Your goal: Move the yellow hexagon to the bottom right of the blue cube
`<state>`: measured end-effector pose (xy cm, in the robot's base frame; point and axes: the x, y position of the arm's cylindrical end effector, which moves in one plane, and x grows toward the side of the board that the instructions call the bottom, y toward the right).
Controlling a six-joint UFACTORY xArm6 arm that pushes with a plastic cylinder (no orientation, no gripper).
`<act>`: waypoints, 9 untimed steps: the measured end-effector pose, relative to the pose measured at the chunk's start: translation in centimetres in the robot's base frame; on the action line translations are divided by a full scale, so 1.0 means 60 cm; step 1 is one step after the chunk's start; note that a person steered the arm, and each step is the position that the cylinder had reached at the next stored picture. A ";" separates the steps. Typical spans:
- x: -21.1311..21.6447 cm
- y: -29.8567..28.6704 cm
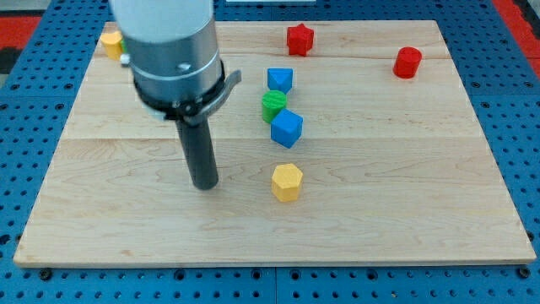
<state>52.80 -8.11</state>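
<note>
The yellow hexagon (287,181) lies on the wooden board (405,194), just below the blue cube (286,127) and apart from it. My tip (205,186) rests on the board well to the left of the yellow hexagon, at about the same height in the view, not touching any block. The rod rises from it to the grey arm body at the view's top left.
A green block (272,105) sits against the blue cube's upper left, with a second blue block (280,79) above it. A red star (299,38) and a red cylinder (407,62) lie near the top edge. A yellow block (111,42) sits at the top left, partly hidden by the arm.
</note>
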 end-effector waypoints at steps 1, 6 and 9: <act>0.063 0.127; 0.054 0.174; -0.001 0.329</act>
<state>52.77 11.64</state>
